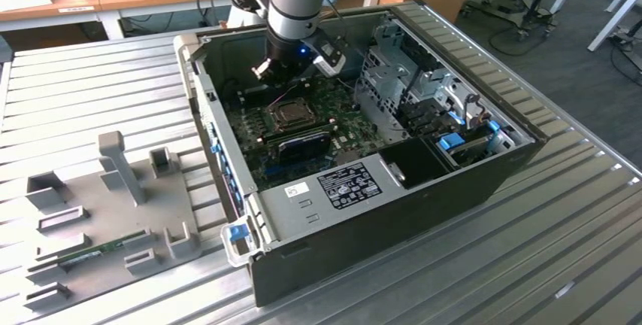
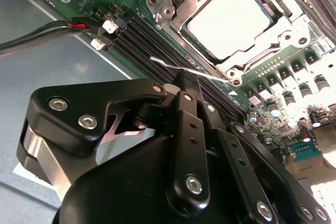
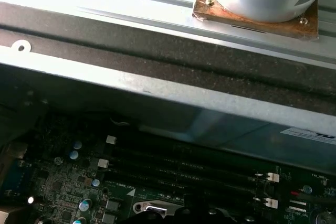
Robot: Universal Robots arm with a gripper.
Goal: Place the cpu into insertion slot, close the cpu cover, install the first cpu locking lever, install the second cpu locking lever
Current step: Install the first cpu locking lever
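Note:
The cpu (image 2: 231, 19) lies flat in the insertion slot (image 1: 292, 115), its pale face showing through the window of the cpu cover (image 2: 286, 27), which is down over it. A thin wire locking lever (image 2: 184, 69) sticks out from the socket corner over the memory slots, its free end lifted. My gripper (image 2: 181, 82) is shut with nothing in it, and its tips sit just beside that lever. In the exterior view the gripper (image 1: 269, 71) hangs inside the open case, a little behind the socket.
Long black memory slots (image 2: 142, 40) run beside the socket. Red and black cables (image 2: 42, 32) cross the case floor. The grey drive cage (image 1: 401, 84) fills the case's right side. A grey fixture plate (image 1: 110, 205) lies on the slatted table at the exterior view's left.

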